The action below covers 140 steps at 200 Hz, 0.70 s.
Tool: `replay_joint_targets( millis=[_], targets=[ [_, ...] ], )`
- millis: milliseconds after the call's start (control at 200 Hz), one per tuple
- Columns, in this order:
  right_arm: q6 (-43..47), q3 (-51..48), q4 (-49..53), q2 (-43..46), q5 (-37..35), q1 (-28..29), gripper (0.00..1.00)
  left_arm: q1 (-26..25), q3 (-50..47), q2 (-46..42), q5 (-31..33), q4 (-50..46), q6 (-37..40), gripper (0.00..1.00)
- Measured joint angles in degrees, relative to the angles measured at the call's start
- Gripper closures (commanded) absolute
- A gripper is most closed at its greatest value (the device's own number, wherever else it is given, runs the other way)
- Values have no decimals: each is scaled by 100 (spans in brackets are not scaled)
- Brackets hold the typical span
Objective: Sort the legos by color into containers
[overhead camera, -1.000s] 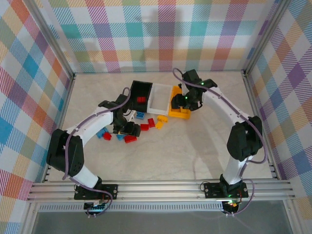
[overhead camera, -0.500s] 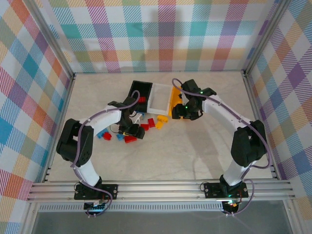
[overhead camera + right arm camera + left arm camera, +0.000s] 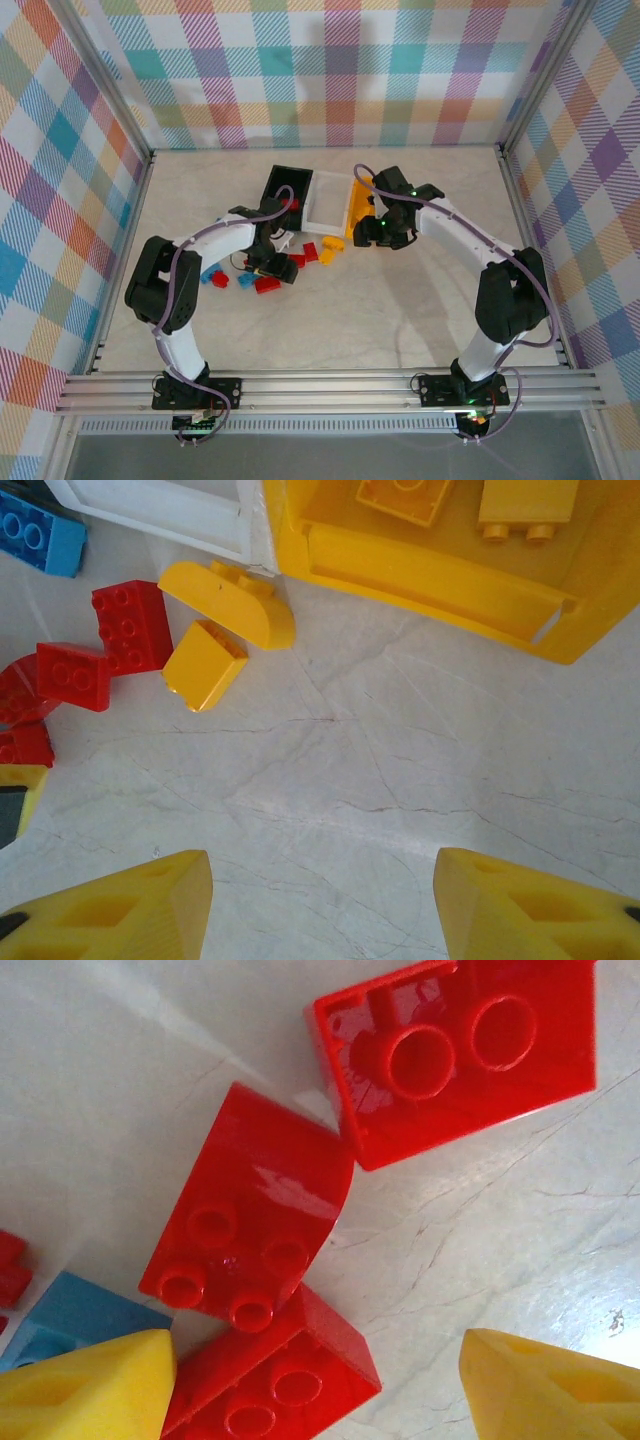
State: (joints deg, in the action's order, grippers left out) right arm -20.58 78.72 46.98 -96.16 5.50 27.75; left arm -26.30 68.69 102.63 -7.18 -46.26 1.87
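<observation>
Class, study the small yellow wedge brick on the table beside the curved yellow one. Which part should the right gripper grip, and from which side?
Come straight down from above with the open right gripper. Close across the two flat side faces of the small yellow wedge, probably: its top slopes, and the curved yellow brick crowds its far end.

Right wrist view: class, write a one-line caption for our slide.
Open right claw hovers above the table by two loose yellow legos, next to the yellow bin holding two yellow bricks.
</observation>
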Motion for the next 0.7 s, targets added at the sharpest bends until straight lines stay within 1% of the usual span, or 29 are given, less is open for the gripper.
replay_joint_targets(
  millis=[225, 435, 605, 700],
  targets=[
    [-11, 0, -107, -70, 52, 22, 39, -79, -391, -238, 42, -13, -195, 27],
    [-22, 0, -107, -173, 63, 74, 39, -424, -601, -341, 42, -4, -378, 31],
    [-24, 0, -107, -173, 61, 83, 39, -632, -798, -356, 92, 39, -516, 40],
    [-26, -2, -109, -173, 61, 83, 39, -632, -903, -356, 289, 42, -629, 43]
  ],
)
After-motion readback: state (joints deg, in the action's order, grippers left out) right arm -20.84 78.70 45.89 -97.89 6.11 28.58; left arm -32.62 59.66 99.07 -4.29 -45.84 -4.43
